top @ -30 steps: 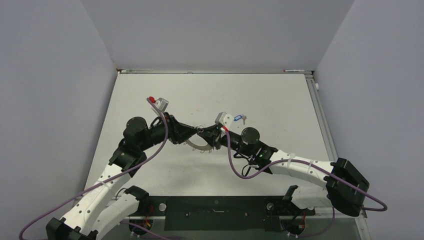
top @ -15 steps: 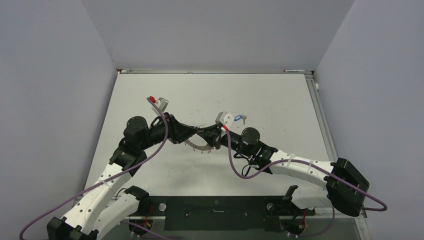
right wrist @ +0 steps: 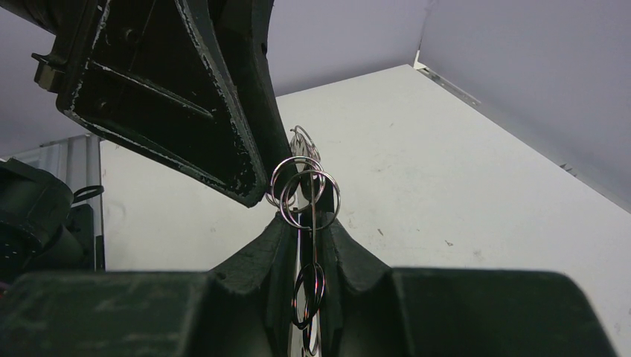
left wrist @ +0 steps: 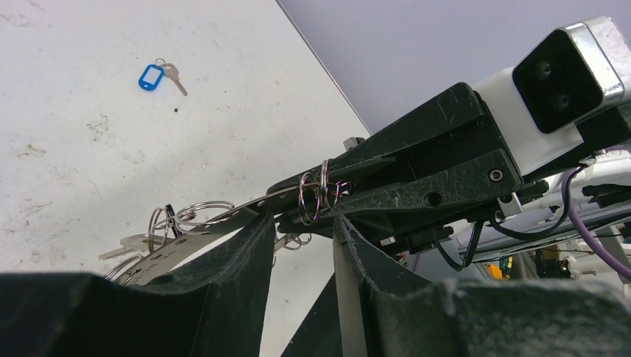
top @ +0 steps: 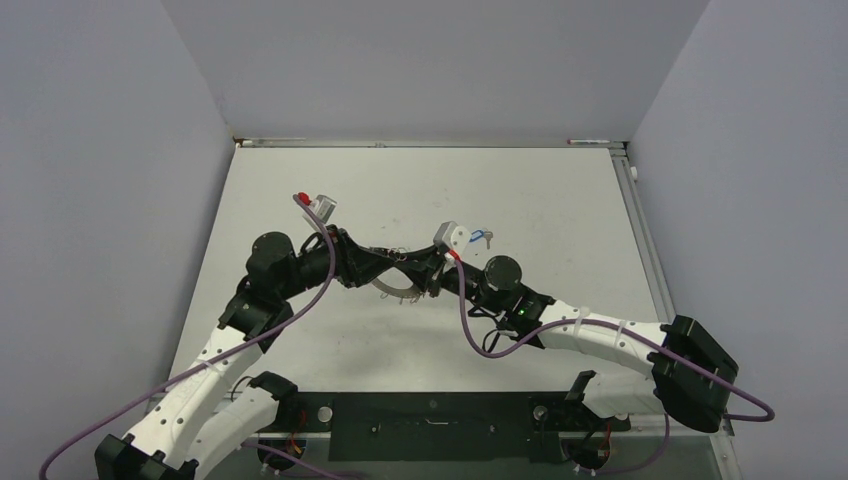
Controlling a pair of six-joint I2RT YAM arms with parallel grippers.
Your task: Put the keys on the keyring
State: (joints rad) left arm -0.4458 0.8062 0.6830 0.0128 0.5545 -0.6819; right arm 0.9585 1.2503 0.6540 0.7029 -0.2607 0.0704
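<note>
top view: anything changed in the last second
The right gripper turned slightly at the wrist, and the keyring it is shut on rose a little. The left gripper stayed at the keyring, and the blue key did not move.

Right wrist: keyring pinched edge-on between the fingers.
Right gripper (right wrist: 309, 225) has both jaws closed onto the thin flat keyring (right wrist: 313, 249), which stands upright in the slot. Wire loops (right wrist: 306, 192) stick up above the fingertips, and more hang lower in the gap. The scuffed black left gripper's finger (right wrist: 186, 104) comes in from upper left, its tip just beside the top loops. White table (right wrist: 461, 171) behind, lavender walls.
</note>
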